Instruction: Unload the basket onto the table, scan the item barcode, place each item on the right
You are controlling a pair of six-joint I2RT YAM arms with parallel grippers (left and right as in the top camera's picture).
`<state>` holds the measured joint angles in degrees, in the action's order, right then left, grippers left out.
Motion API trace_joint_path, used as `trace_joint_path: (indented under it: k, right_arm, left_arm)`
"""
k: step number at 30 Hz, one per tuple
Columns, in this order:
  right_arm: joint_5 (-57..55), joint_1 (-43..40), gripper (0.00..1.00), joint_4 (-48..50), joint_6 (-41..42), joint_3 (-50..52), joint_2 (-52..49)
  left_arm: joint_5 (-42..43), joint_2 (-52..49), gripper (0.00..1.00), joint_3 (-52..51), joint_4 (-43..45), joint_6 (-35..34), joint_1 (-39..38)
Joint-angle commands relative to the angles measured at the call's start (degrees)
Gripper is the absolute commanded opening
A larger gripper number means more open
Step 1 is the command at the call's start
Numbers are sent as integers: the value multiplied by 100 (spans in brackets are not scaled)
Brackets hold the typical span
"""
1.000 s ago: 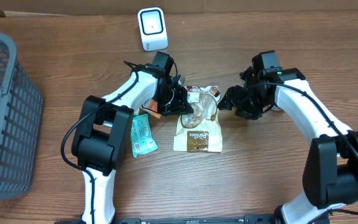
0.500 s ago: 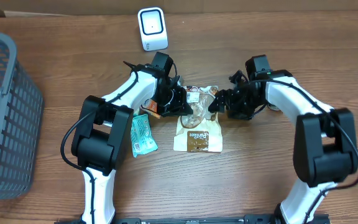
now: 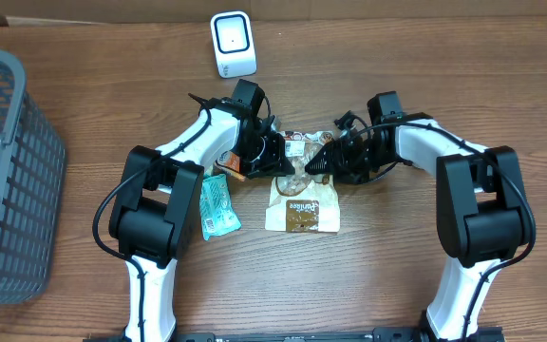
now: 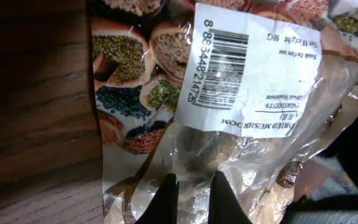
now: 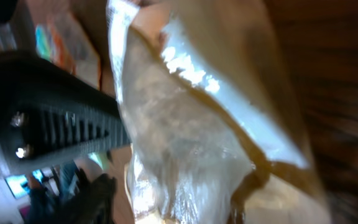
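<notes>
Two containers are seen overhead: the grey basket at the table's left edge and the dried mushroom bag at centre, whose barcode label is readable only in the left wrist view, where the left gripper is clamped on its clear film, while the hold of the right gripper cannot be told.

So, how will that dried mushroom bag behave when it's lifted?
Probably floppy: the dried mushroom bag is thin, crinkled film that folds. Likely light, since its label says dried mushroom. The glossy plastic may slip when pinched.
</notes>
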<state>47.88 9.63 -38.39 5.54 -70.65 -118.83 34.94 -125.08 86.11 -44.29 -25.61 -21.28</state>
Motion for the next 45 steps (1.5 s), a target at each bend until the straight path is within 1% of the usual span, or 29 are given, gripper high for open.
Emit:
trace_joint_path:
  k: [1,6,8,10,11,13,14,20,23,26,30,33,37,40,42,45]
  right_arm:
    - [66,175,51,192,55,273,-140]
    - [70,334,41,415,72,374,-140]
    - [68,332,35,452,173,374,-140]
    - [101,332,22,446,197,374,-140]
    - [114,323,18,428,197,374,-140]
    - [114,323,6,426,197,374,-140]
    - [114,321,4,426,197,374,-140]
    - [122,166,4,332,192,363,-105]
    - [131,81,4,127,166,313,24]
    - [133,44,4,-116,22,262,319]
    - [125,42,4,-404,-114,260,975]
    - [131,42,4,-546,-109,258,1486]
    - [133,42,4,-793,-109,238,2074]
    - [195,42,4,-894,-111,236,2446]
    - [354,42,4,-898,-114,236,2636]
    - [669,46,4,-896,-140,236,2833]
  left_arm:
    - [-85,-205,4,-57,-4,-57,35]
    - [-81,-205,4,-57,-4,-59,35]
    - [-83,-205,4,-57,-4,-59,35]
    - [-83,-205,4,-57,-4,-57,35]
    - [-83,-205,4,-57,-7,-57,35]
    - [-83,-205,4,-57,-9,-57,35]
    - [-83,-205,4,-57,-15,-57,35]
    - [-79,-175,4,-37,17,-55,37]
    - [-83,-59,4,105,-57,186,83]
    - [-85,160,4,422,-343,369,214]
    - [-111,643,4,1036,-909,717,487]
    - [-372,1073,4,1550,-1545,1005,686]
    - [-1113,1731,4,2081,-2374,1285,911]
    - [-1679,2243,4,2164,-2680,1283,1121]
    - [-1873,2498,4,2164,-2822,1281,1325]
    - [-1902,2765,4,2164,-3047,1327,1790]
